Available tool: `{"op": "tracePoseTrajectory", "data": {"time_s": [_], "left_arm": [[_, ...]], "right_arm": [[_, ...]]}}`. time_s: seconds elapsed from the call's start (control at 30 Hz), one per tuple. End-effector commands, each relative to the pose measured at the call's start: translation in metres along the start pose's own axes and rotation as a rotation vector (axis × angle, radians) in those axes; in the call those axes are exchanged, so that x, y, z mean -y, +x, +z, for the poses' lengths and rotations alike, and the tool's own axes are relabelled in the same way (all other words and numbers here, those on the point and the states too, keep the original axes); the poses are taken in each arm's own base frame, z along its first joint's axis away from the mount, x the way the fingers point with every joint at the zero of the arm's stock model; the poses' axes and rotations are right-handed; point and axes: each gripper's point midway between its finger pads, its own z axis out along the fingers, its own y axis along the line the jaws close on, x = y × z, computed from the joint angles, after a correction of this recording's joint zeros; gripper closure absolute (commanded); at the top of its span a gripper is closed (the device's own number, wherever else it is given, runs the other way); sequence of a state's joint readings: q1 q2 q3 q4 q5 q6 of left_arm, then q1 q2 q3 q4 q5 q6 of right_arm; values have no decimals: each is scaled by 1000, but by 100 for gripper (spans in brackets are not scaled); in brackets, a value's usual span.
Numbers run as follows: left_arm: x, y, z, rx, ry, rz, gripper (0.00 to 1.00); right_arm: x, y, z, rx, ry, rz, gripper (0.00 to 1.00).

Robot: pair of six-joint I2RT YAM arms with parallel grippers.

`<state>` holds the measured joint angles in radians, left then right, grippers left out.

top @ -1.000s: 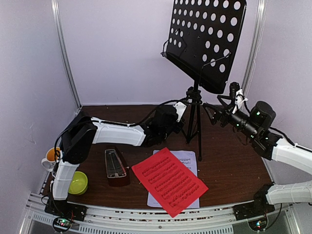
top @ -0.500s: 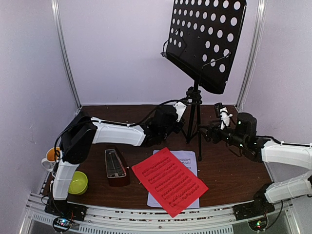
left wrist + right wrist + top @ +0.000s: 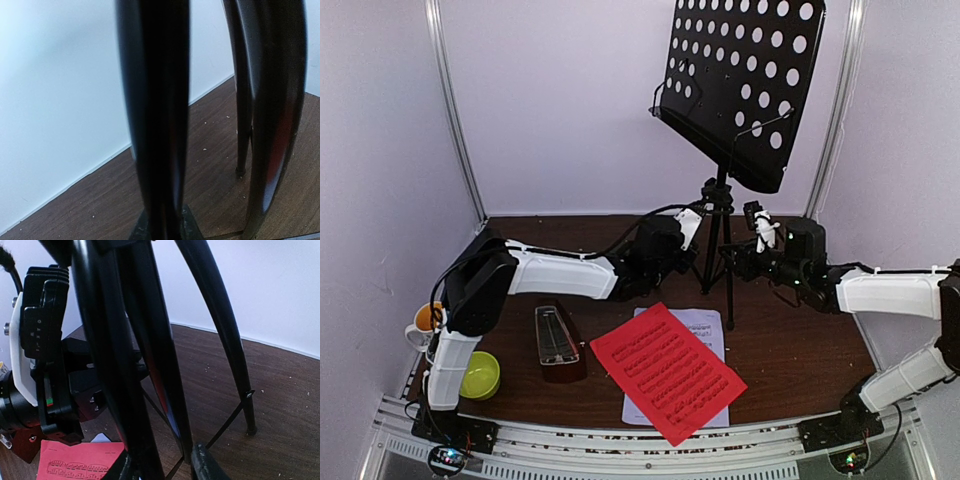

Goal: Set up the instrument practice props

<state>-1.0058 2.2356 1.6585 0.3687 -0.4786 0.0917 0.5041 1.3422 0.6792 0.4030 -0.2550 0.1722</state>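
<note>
The music stand [image 3: 745, 90] is upright at the back of the counter [image 3: 800, 350], right of centre. Its tripod feet are on the wood and its perforated desk is tilted high above both arms.

My left hand [image 3: 698, 245] reaches in from the left at the level of the tripod legs. In the left wrist view one dark leg tube runs down the middle of the frame and meets the fingertips on both sides, so this hand is clamped on the stand's leg.

My right hand [image 3: 732, 262] reaches in from the right at the same height. In the right wrist view its fingers [image 3: 206, 465] are apart, with the stand's tubes passing between them. The right-side finger is clear of the tube, so there is no grip on this side.

The red sheet [image 3: 667, 372] lies flat at the front centre of the counter, across the white sheet [image 3: 705, 325]. The white sheet shows only at its far and near edges.

The metronome [image 3: 557, 340] is just left of the sheets. It is apart from them, upright, with its clear cover on.

At the front left corner are a yellow-green bowl [image 3: 480, 375] and, behind it, a mug [image 3: 425, 322], both well apart from the stand.
</note>
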Motion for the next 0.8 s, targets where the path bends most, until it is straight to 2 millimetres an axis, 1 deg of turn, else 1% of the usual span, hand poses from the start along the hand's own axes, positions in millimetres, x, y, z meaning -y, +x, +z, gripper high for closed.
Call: {"op": "tracePoseTrajectory", "data": {"time_s": [0.0,0.07,0.23,0.33,0.43,0.53,0.63,0.77], "left_arm": [[6,18,-10,-73,39,109,100],[4,18,-12,-75,38,120,100],[2,17,-20,-75,52,137,100],[1,20,-22,-85,52,144,100],[-1,27,-25,-97,41,153,100],[-11,34,-29,-104,17,151,100],[-21,43,-32,-117,4,135,100],[-31,58,-37,-139,-16,141,100]], "right_arm": [[5,-8,1,2,27,0,69],[5,-7,-3,-7,32,-8,77],[6,-5,-11,-50,48,-43,93],[7,-6,-17,-66,65,-63,100],[7,-3,-23,-98,66,-90,100],[5,2,-29,-146,60,-122,100],[13,3,-38,-172,111,-132,100],[24,12,-50,-216,179,-132,100]]}}
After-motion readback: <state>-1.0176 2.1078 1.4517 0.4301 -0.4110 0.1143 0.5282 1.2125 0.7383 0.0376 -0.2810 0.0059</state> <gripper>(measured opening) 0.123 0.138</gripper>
